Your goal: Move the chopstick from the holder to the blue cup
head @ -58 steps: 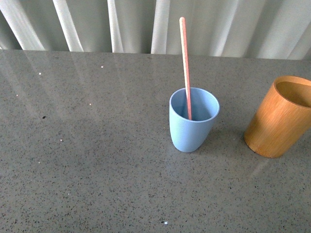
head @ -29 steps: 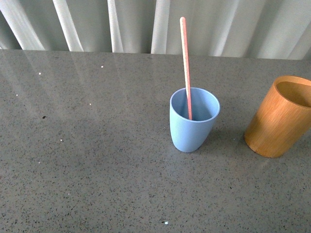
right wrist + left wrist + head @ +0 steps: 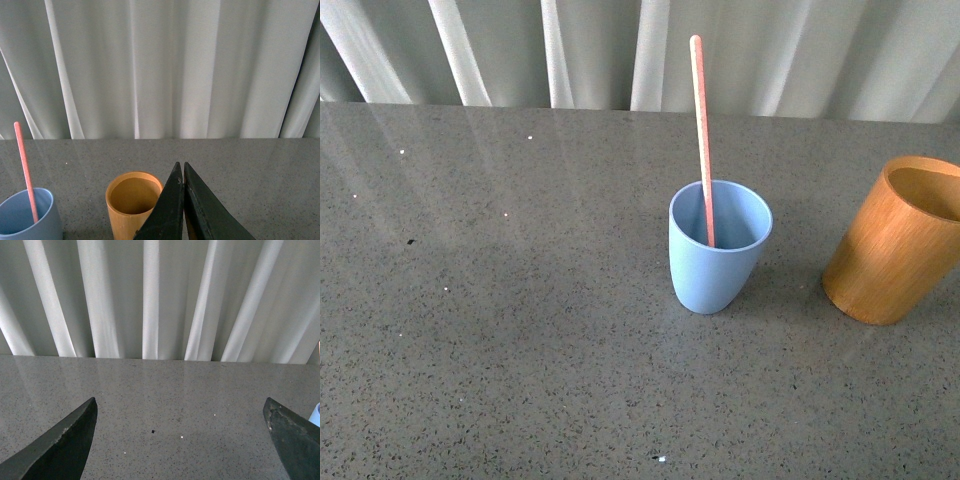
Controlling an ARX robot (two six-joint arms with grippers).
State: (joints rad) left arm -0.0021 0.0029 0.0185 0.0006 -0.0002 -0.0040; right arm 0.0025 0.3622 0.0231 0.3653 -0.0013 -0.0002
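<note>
Standing near-upright in blue cup (image 3: pixel 718 262): chopstick (image 3: pixel 700 130)

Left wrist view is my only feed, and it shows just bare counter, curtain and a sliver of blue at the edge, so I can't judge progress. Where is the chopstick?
Observer: The chopstick stands in the blue cup, leaning against its far rim.
Operator: And the holder?
Observer: The holder looks empty; the right wrist view shows only its bare inside.
Operator: Is the right hand carrying anything?
Observer: No. The right hand has its fingers pressed together with nothing between them, and sits beside the holder in that view.
</note>
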